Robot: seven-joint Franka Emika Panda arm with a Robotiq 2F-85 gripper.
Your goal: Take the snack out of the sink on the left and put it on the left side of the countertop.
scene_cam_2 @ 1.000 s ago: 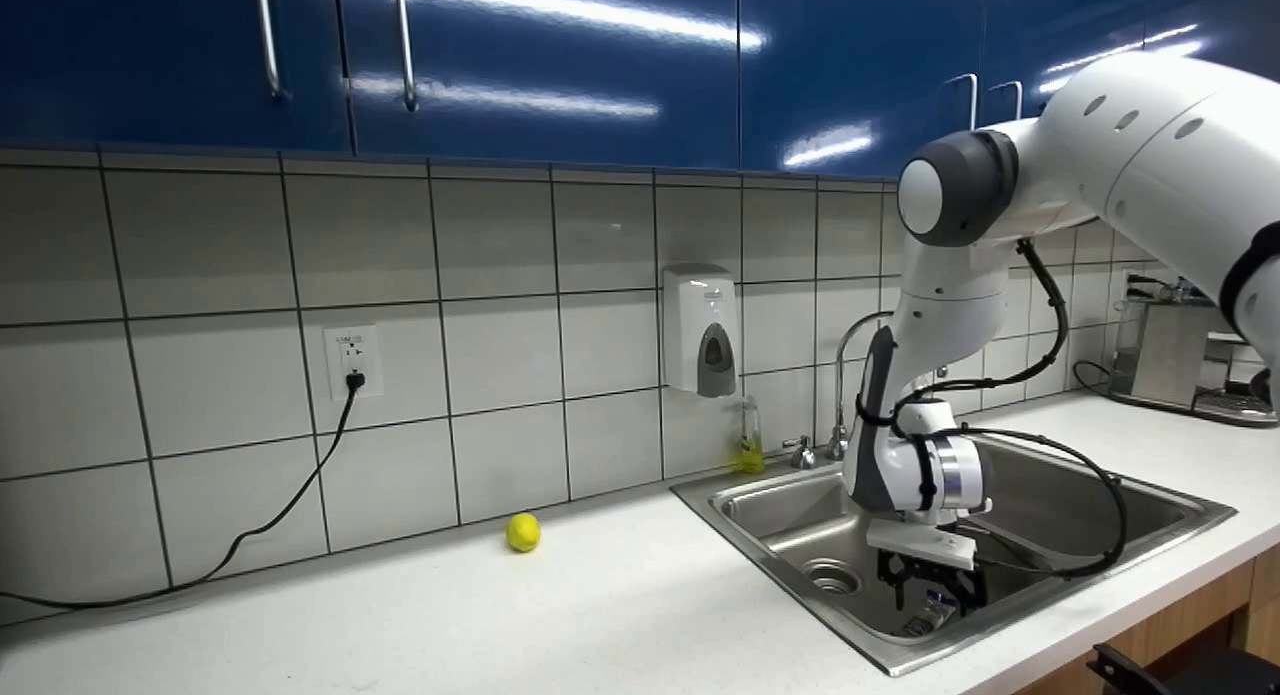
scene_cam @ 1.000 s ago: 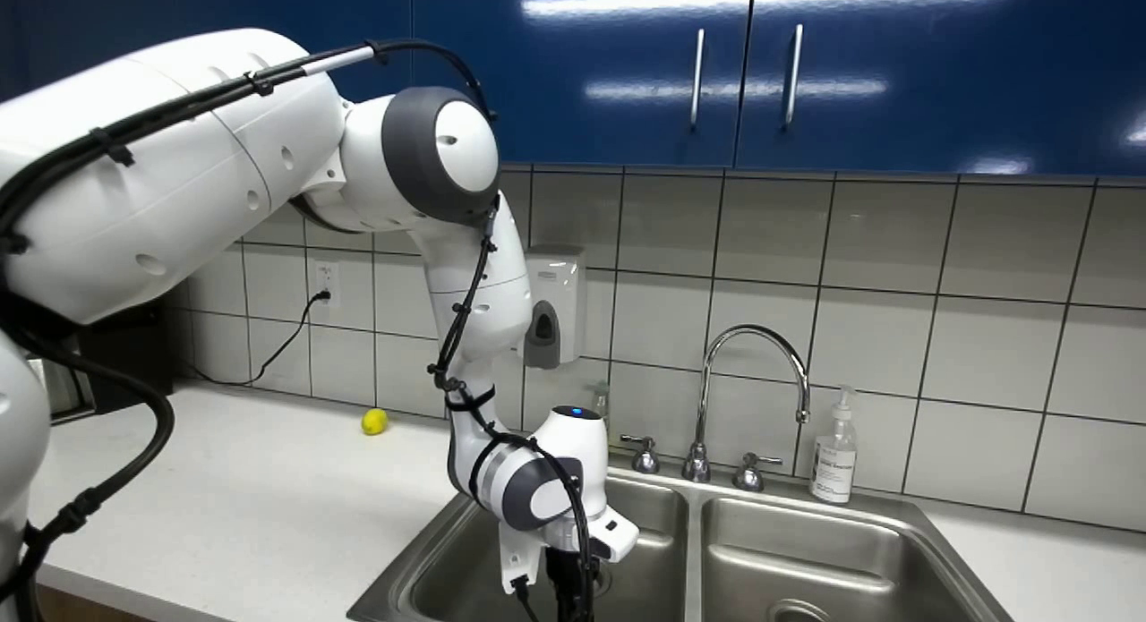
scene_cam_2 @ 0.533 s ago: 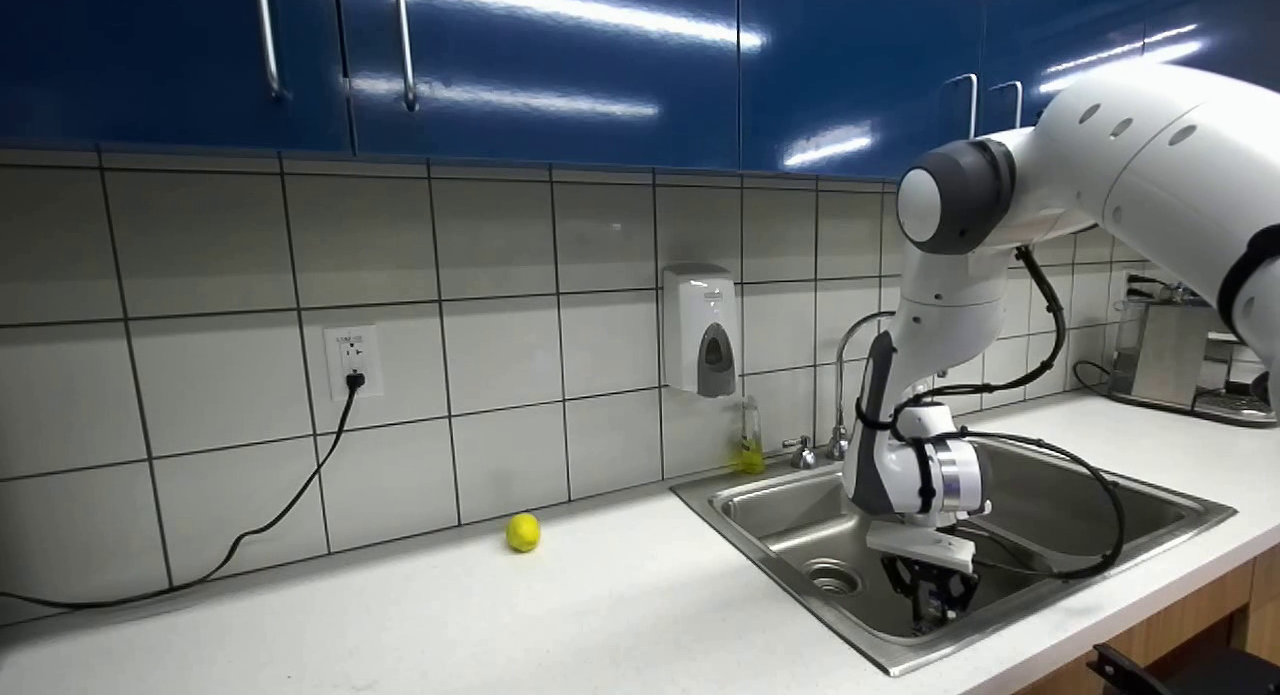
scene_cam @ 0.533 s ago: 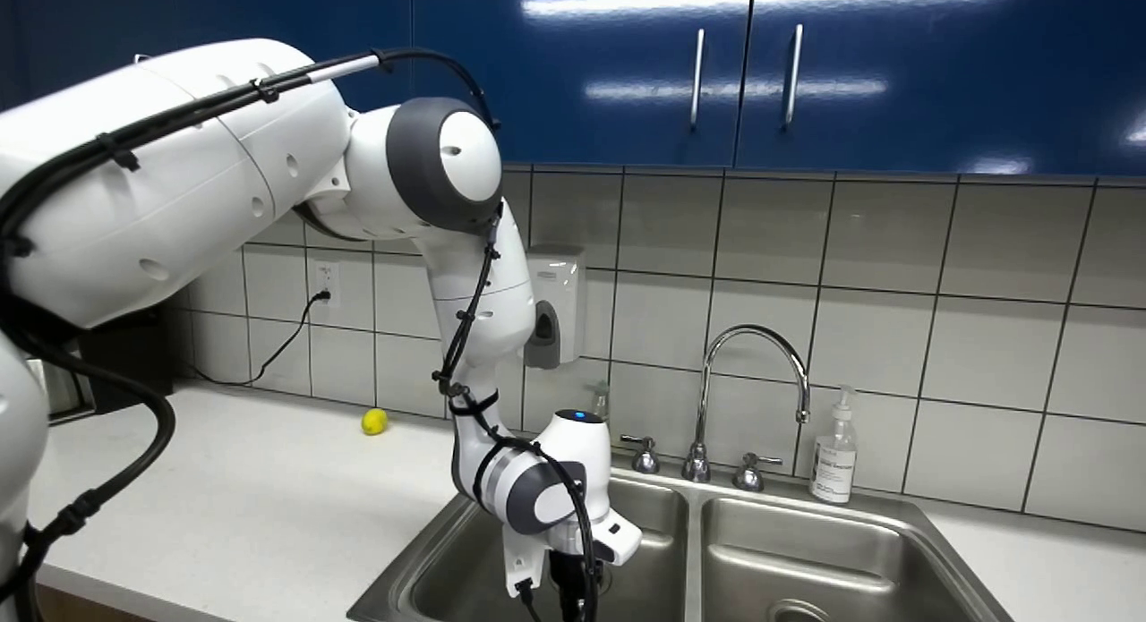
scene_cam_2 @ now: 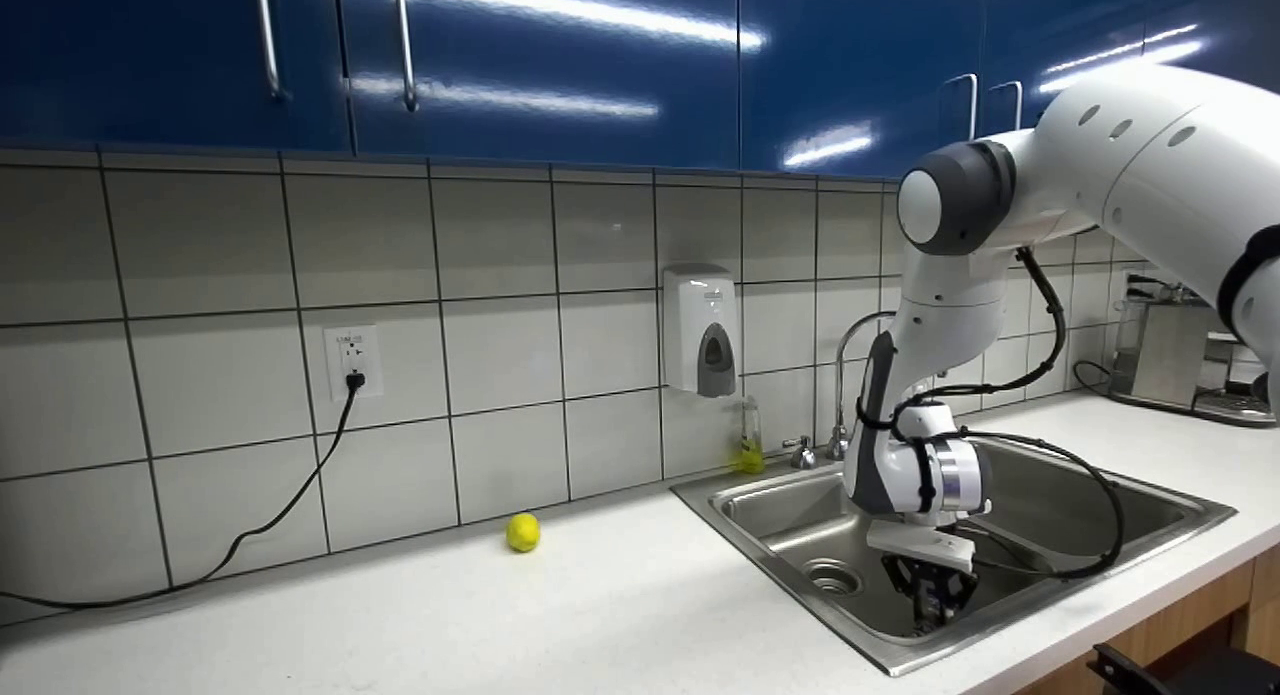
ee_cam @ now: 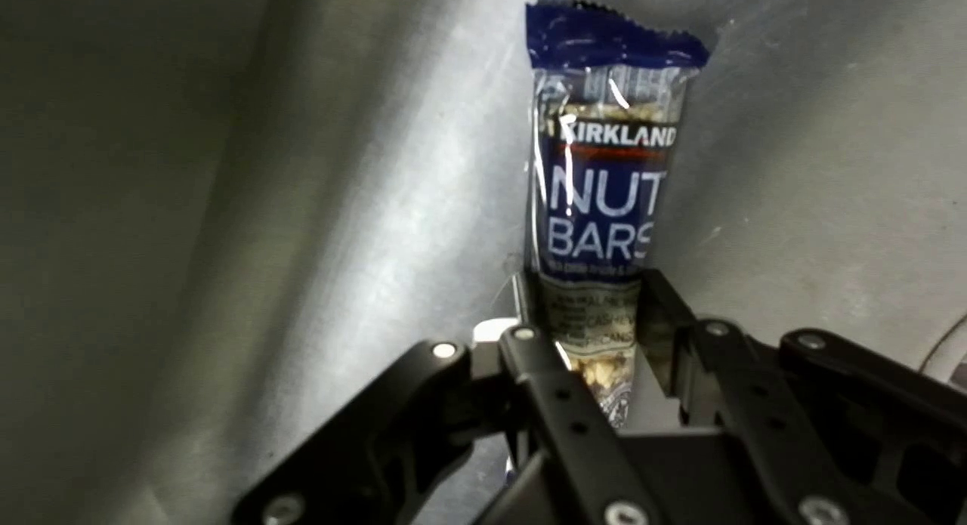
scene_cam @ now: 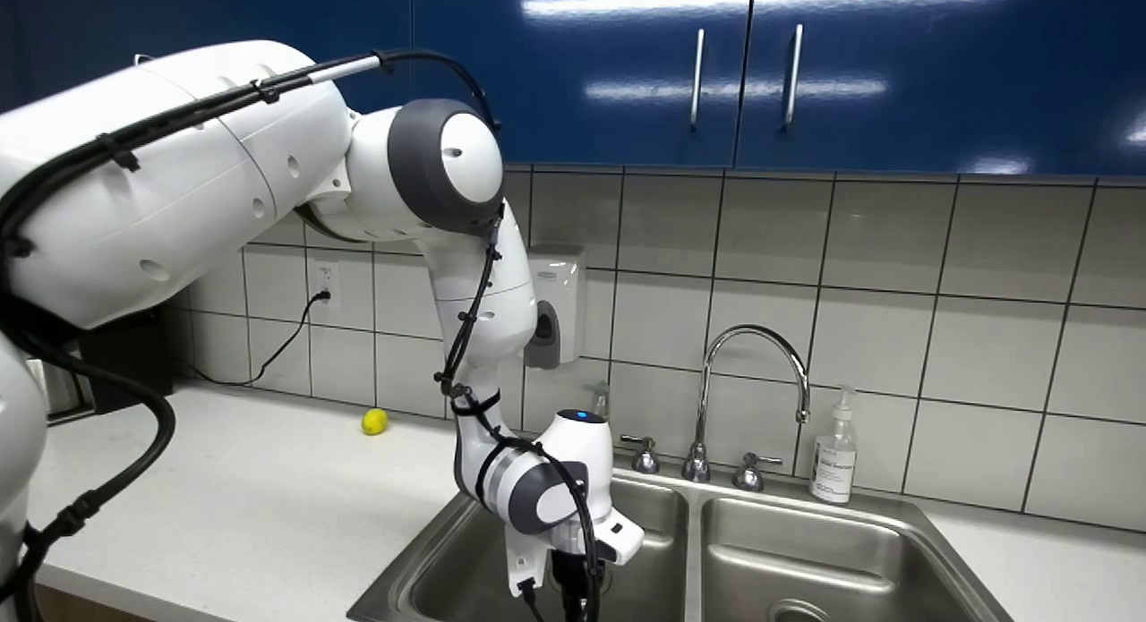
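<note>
The snack (ee_cam: pixel 604 185), a bar in a clear and navy wrapper, lies along the metal floor of the left sink (scene_cam: pixel 466 559). My gripper (ee_cam: pixel 589 302) is closed across its middle, a dark finger pressed to either long side. Its far end sticks out beyond the fingertips, and the near end is partly covered by the gripper. In an exterior view the gripper (scene_cam_2: pixel 935 590) reaches down into the basin, and the bar beneath it can hardly be made out. The off-white countertop (scene_cam: pixel 251 497) extends to the left of the sink.
A yellow ball-like thing (scene_cam_2: pixel 523 532) rests on the counter near the tiled wall. The faucet (scene_cam: pixel 752 331), a hand soap bottle (scene_cam: pixel 834 452) and a bottle of yellow liquid (scene_cam_2: pixel 750 440) stand behind the sink. A steel divider (scene_cam: pixel 694 550) separates the two basins.
My gripper's fingers have come together from wide apart onto the bar. The arm has sunk slightly, mostly in the earlier half second.
</note>
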